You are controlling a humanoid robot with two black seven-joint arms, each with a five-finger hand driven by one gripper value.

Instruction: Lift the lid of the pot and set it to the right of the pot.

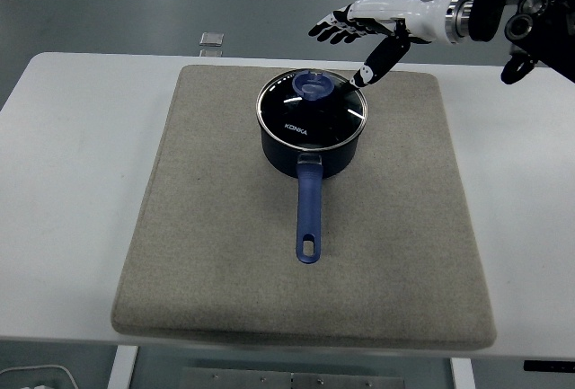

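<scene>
Your right hand (359,30) is reaching in from the right edge, hovering above the far side of the bench (63,146). Its fingers (331,28) are spread apart and pointing left, the thumb (375,61) is angling down, and it is gripping nothing.

Just below and slightly left of the thumb tip, the pot lid (312,109) is sitting closed on the pot (310,151). The thumb tip is showing close to the lid's far right rim; you cannot tell whether it is touching. The blue knob (313,87) is lying left of and below the thumb, clear of the fingers.

The lid is glass with a metal rim, carrying white lettering toward the near side. The pot is dark blue, and its long blue handle (308,214) is pointing toward you, away from the hand, ending in a hanging slot.

Pot and lid are resting on a grey-brown mat (404,245) covering most of the bench. The mat below and to the right of the hand is lying bare.

Far left of the hand, past the mat's far edge, a small pale object (211,39) is lying beyond the bench edge.
</scene>
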